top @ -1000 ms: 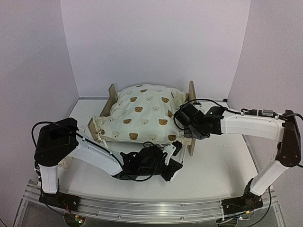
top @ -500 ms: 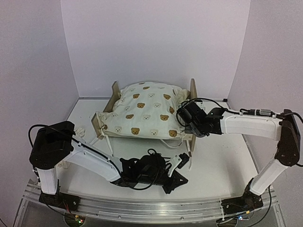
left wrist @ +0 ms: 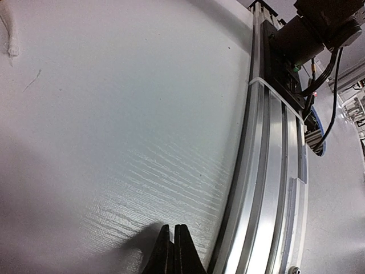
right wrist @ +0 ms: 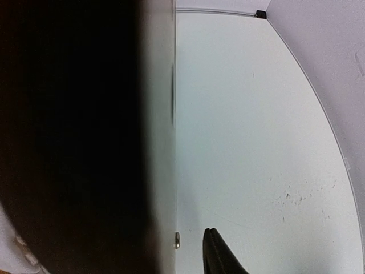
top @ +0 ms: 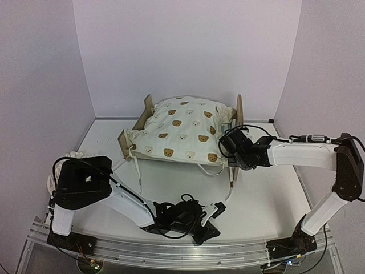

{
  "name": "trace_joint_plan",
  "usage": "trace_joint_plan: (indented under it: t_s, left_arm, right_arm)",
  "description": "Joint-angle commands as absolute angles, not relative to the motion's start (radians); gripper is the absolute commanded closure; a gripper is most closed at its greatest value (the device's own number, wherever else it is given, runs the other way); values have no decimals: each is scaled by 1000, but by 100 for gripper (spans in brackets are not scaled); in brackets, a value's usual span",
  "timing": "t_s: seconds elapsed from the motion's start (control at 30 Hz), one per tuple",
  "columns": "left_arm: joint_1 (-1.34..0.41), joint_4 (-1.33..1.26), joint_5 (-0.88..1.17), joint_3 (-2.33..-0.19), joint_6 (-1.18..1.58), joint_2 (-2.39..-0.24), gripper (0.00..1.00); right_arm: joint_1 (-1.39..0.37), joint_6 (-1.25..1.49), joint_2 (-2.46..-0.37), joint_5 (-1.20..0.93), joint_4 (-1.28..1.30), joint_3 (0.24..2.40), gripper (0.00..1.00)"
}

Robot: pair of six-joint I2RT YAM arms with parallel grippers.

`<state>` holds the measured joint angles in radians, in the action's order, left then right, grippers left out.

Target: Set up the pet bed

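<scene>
While the pet bed point(top: 239, 112) sat at the back of the worktop point(top: 268, 188) under a bear-print quilt point(top: 182, 128), the left hand point(left wrist: 173, 251) hung shut and empty near the front rail point(left wrist: 268, 171) — the right hand point(top: 232, 155) lay beside the bed's board, its jaws partly open.

A white table point(top: 268, 194) with a faint wood grain fills the booth. It is boxed in by three plain panels, a back wall point(top: 188, 51), a left wall point(top: 34, 85) and a right wall point(top: 336, 68), all matte and tinted pale lilac under soft, even light that throws only weak shadows. Along the table's near edge runs a ribbed aluminium rail point(top: 239, 255), and a scatter of small dark specks point(right wrist: 296, 200) marks the surface toward the right wall.
</scene>
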<state>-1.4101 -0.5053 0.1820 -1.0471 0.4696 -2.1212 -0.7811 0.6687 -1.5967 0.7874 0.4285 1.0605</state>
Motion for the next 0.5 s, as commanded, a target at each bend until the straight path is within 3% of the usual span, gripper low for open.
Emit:
trace_joint_plan:
  t_s: [0.0, 0.17, 0.27, 0.37, 0.47]
  left_arm:
    - [-1409, -512, 187, -1087, 476, -2119, 100]
    - [-1410, -445, 182, -1082, 466, -2082, 86]
    - [-1409, -383, 173, -1073, 455, -2045, 69]
    - [-1409, -295, 140, -1076, 440, -1992, 52]
    - [-1409, -184, 77, -1092, 424, -1943, 43]
  right_arm:
    - [-773, 649, -1565, 740, 482, 1051, 59]
    - [-773, 601, -1540, 709, 482, 1067, 34]
    - [-773, 556, -1513, 682, 485, 1083, 21]
    - [-773, 522, -1473, 650, 502, 1091, 13]
    - [-773, 508, -1420, 627, 520, 1083, 8]
